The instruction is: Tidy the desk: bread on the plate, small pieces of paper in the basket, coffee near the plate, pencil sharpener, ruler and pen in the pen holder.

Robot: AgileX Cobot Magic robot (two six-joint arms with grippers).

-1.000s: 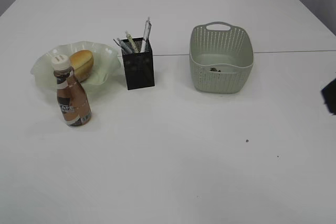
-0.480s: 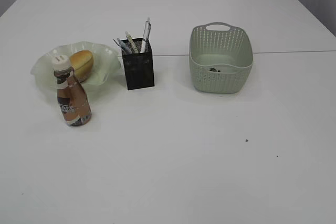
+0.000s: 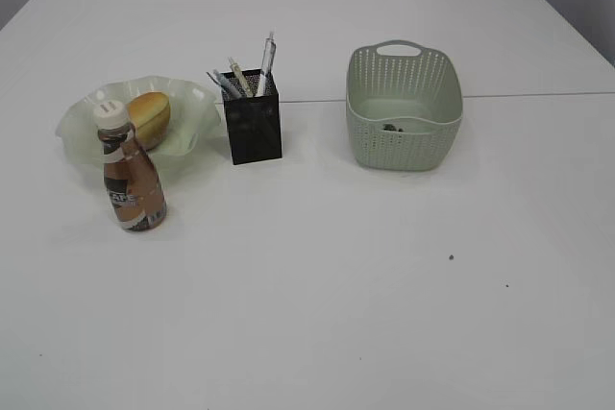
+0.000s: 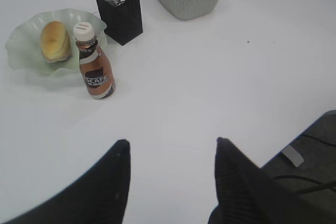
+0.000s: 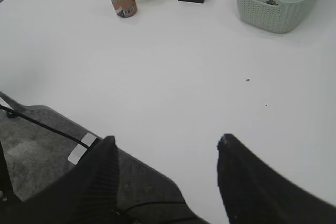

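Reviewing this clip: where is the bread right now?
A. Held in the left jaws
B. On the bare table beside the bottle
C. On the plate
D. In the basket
C: the bread lies on the plate, behind the coffee bottle; both grippers are open and hold nothing.

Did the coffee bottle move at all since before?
No. The bottle stands in the same spot in front of the plate, left of the pen holder.
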